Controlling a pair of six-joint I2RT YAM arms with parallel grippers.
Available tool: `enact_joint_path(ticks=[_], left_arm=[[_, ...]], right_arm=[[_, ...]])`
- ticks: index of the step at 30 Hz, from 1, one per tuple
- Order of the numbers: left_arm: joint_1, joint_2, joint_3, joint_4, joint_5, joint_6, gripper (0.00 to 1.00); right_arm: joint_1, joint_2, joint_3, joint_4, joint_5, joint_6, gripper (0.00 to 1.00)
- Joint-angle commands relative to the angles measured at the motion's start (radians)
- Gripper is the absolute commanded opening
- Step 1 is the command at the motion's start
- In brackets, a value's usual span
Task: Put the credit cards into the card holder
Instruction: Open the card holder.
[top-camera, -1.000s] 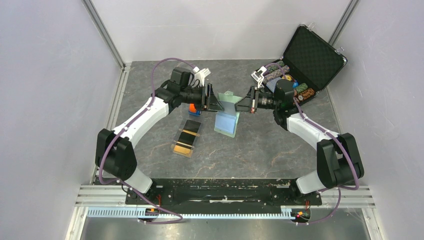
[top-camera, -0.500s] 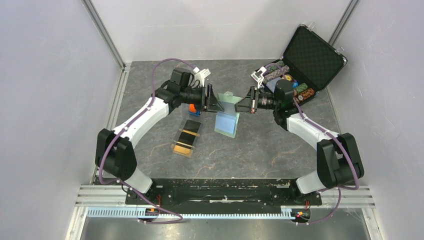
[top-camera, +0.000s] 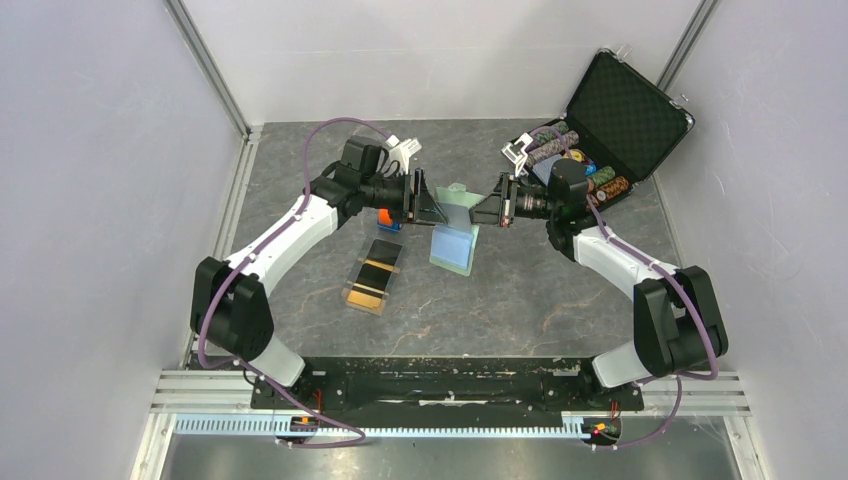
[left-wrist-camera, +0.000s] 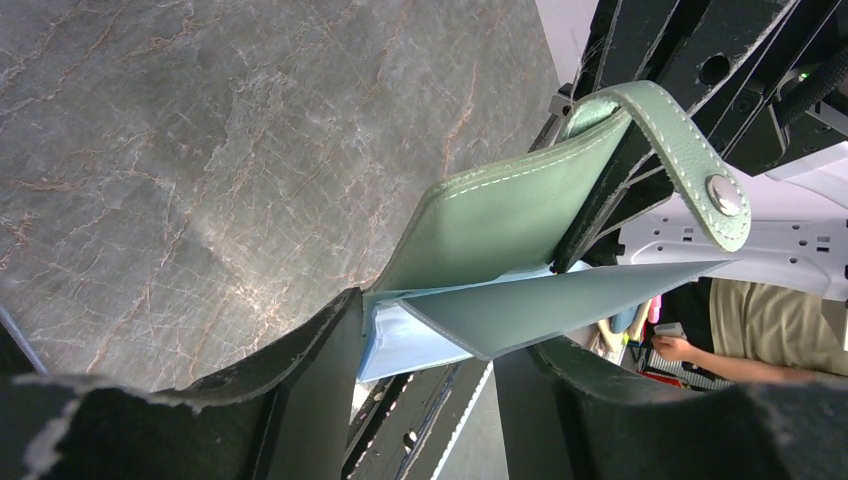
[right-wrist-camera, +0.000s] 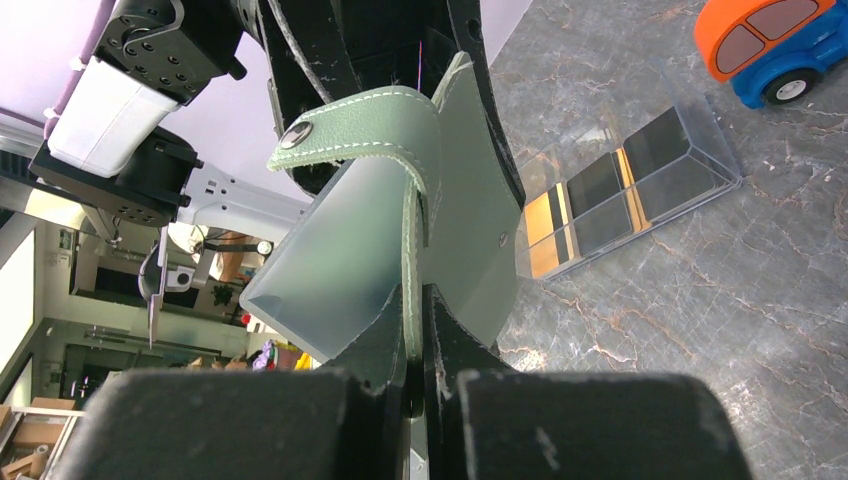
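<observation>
The sage-green card holder (top-camera: 452, 243) hangs open in the air between my two grippers, its pale blue inside facing up. My right gripper (top-camera: 482, 208) is shut on its green edge (right-wrist-camera: 350, 240), and the strap with the snap button (right-wrist-camera: 295, 135) curls over the top. My left gripper (top-camera: 430, 207) is half open, its jaws on either side of the holder's splayed leaves (left-wrist-camera: 500, 220), which touch both fingers. The black and orange-gold credit cards (top-camera: 372, 272) lie in a clear tray on the table, below and left of the left gripper; they also show in the right wrist view (right-wrist-camera: 610, 195).
An orange-and-blue toy car (top-camera: 386, 218) sits just under the left gripper, beside the clear tray (right-wrist-camera: 715, 160). An open black chip case (top-camera: 610, 120) with stacked chips stands at the back right, behind the right arm. Walls close in on both sides.
</observation>
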Motion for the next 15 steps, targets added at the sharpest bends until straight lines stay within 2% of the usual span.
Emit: enact_joint_path(ticks=[1, 15], left_arm=[[-0.009, -0.031, -0.005, 0.020, 0.037, 0.024, 0.56], [-0.010, -0.053, -0.047, 0.084, 0.071, 0.004, 0.55]], right_arm=[[0.003, -0.037, -0.001, 0.050, -0.002, -0.014, 0.00], [0.004, -0.050, -0.010, 0.056, -0.007, -0.011, 0.00]])
